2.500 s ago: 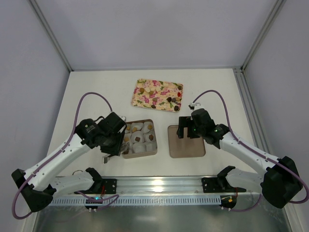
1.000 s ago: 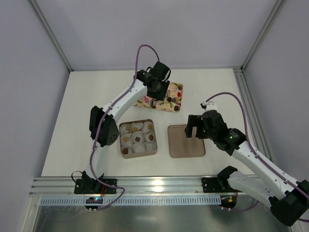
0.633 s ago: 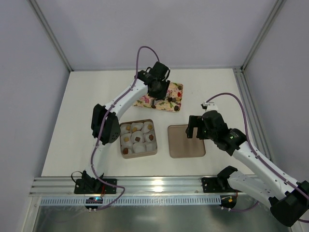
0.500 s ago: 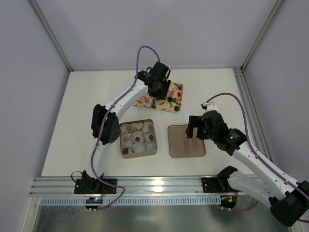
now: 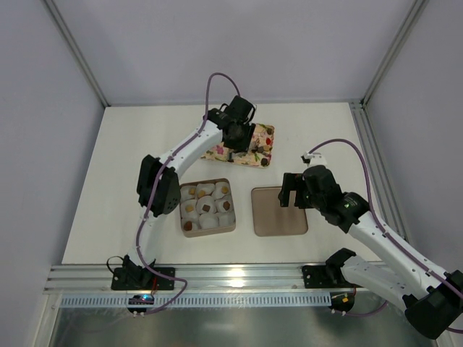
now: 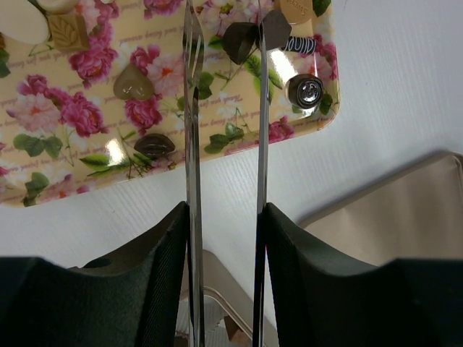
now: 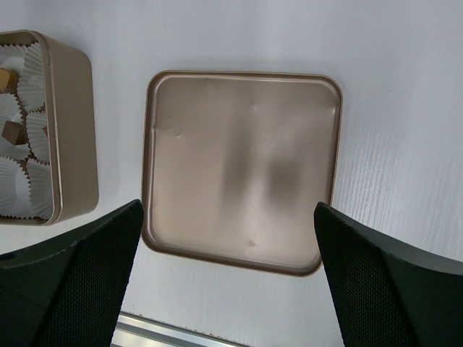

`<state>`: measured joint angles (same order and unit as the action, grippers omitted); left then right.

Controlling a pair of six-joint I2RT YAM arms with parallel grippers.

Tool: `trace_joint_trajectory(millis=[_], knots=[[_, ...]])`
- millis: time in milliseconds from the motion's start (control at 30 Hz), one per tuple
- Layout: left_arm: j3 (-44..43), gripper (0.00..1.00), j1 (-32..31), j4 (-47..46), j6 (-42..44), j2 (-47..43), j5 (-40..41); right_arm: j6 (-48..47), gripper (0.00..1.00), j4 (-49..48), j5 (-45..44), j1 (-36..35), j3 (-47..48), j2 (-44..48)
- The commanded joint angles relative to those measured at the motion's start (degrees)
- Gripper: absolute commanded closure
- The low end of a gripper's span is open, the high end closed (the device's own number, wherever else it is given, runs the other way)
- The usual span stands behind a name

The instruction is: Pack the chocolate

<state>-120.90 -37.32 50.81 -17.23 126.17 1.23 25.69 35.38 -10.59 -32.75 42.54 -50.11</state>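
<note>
One dark chocolate (image 6: 241, 41) on the floral tray (image 6: 87, 170) is now being straddled by the parted jaws of the left gripper (image 6: 226, 14), newly being brought over this tray, so a pick is being prepared.

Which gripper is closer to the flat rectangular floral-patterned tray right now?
Left. The left gripper hangs directly over the flat floral tray, its thin fingers straddling a dark brown chocolate; the right gripper hangs over the square brown lid, well away from the tray.
</note>
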Motion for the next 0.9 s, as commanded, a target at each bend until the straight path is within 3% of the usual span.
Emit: trace_joint_trajectory(millis=[0,867], knots=[[0.58,0.56,-0.03,-2.11,1.15,-1.45,-1.06,0.15,0.00,-0.75,-0.92,0.32,0.17,1.15],[-2.94,0.65,-0.03,1.31,1.33,2.85,-3.87,-0.20,0.00,-1.27,-0.66,0.58,-0.18,0.62]])
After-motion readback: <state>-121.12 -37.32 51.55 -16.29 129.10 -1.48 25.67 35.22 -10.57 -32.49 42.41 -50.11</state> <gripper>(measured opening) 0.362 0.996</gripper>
